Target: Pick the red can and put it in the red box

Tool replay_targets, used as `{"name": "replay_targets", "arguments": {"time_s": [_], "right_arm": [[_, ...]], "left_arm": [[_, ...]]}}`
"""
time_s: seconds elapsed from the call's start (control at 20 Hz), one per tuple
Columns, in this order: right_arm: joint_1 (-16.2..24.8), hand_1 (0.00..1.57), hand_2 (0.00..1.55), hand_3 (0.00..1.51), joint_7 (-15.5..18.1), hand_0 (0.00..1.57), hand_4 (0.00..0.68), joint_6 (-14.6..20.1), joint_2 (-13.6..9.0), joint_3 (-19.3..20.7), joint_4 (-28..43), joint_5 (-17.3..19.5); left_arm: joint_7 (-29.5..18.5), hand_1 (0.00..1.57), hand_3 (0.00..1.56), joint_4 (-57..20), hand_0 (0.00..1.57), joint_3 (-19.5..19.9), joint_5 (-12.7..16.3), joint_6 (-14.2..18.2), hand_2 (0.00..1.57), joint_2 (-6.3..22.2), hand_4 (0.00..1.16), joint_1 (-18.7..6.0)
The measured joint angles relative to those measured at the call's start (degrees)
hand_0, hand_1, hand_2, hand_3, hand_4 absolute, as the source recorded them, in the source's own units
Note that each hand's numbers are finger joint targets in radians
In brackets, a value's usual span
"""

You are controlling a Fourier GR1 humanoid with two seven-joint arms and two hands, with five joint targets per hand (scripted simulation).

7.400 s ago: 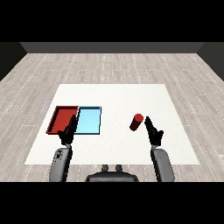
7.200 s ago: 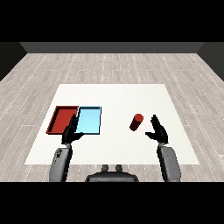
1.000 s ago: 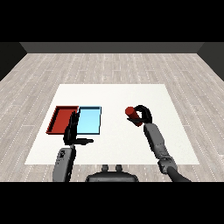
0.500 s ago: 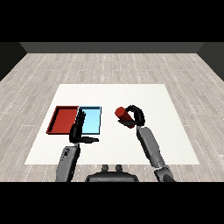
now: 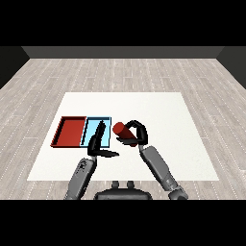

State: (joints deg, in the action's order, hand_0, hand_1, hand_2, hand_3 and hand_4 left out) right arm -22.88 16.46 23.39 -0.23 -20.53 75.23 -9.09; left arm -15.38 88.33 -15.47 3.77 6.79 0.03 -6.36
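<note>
Your right hand [image 5: 137, 134] is curled around the red can [image 5: 122, 129], holding it up just beside the light blue tray [image 5: 91, 132], and your left hand [image 5: 97, 144] rests with fingers out straight in front of that tray. Watch out: the red tray [image 5: 71, 132] is on the far side, so you could let go too soon over the blue one or bump your left hand. Both trays look like they have nothing in them.
</note>
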Motion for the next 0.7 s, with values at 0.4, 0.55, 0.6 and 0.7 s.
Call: {"name": "replay_targets", "arguments": {"time_s": [0.4,0.55,0.6,0.7], "right_arm": [[-1.94,1.46,1.45,1.38,0.40,1.46,0.634,4.58,0.18,-4.45,-0.57,-3.18],[-1.96,1.46,1.44,1.38,0.06,1.46,0.639,3.73,0.19,-3.85,-0.45,-2.69],[-1.77,1.45,1.44,1.38,-0.20,1.45,0.635,3.82,0.20,-4.03,-0.18,-2.48],[-1.23,1.44,1.43,1.39,-1.95,1.44,0.633,3.66,0.18,-3.81,1.96,-1.30]], "left_arm": [[0.11,0.00,0.00,-7.75,0.00,-3.81,3.77,3.75,0.00,-0.02,0.00,-5.43],[-1.62,0.00,0.00,-10.98,0.00,-4.64,5.03,3.85,0.00,-0.02,0.00,-6.29],[-2.26,0.00,0.00,-11.98,0.00,-4.84,5.47,3.80,0.00,-0.02,0.00,-6.54],[-3.24,0.00,0.00,-13.18,0.00,-5.86,6.57,4.24,0.00,-0.02,0.00,-6.58]]}}
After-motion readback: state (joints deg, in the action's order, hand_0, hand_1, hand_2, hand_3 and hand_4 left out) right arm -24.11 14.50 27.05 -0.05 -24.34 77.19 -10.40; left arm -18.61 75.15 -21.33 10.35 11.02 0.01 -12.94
